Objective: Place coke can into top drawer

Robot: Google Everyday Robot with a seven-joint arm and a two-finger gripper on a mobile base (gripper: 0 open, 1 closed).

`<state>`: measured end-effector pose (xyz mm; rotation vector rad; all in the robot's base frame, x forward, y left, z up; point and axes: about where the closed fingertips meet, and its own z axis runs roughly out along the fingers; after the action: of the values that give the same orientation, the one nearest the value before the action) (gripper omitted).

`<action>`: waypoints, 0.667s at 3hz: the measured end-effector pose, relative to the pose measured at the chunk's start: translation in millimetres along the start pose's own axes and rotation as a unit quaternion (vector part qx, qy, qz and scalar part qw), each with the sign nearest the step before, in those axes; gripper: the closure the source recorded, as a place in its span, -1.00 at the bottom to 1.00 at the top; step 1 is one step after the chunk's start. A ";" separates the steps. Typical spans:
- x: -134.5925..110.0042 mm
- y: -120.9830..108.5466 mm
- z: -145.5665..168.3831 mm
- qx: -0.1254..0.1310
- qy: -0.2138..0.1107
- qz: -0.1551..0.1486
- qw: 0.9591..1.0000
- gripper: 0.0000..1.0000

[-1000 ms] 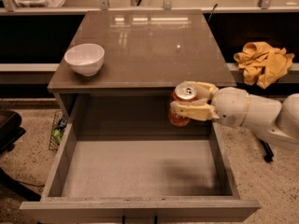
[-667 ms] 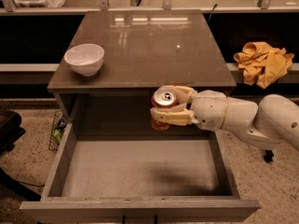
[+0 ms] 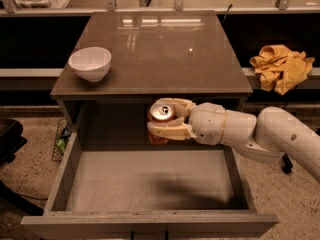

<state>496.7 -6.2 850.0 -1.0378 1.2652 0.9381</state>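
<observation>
tool (image 3: 159,120) clamps coke can (image 3: 162,112) upright, hanging over the back of the open top drawer (image 3: 125,181), drawer floor below the tool. Step looks like lower-and-release: go straight down, keep can upright, let go only at floor contact. Ignore white bowl (image 3: 90,63) on tabletop (image 3: 165,54), up-left of tool.

Below the jaws gripping the coke can (image 3: 161,113), the top drawer (image 3: 145,186) floor lies open; the desk (image 3: 165,59) edge overhangs just behind them.
</observation>
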 end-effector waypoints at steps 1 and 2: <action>37.4 7.5 36.6 -0.032 0.024 0.008 0.999 1.00; 38.0 14.1 53.2 -0.050 0.024 0.007 0.998 1.00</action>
<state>501.4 48.4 811.7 -1.1372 1.2759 1.0007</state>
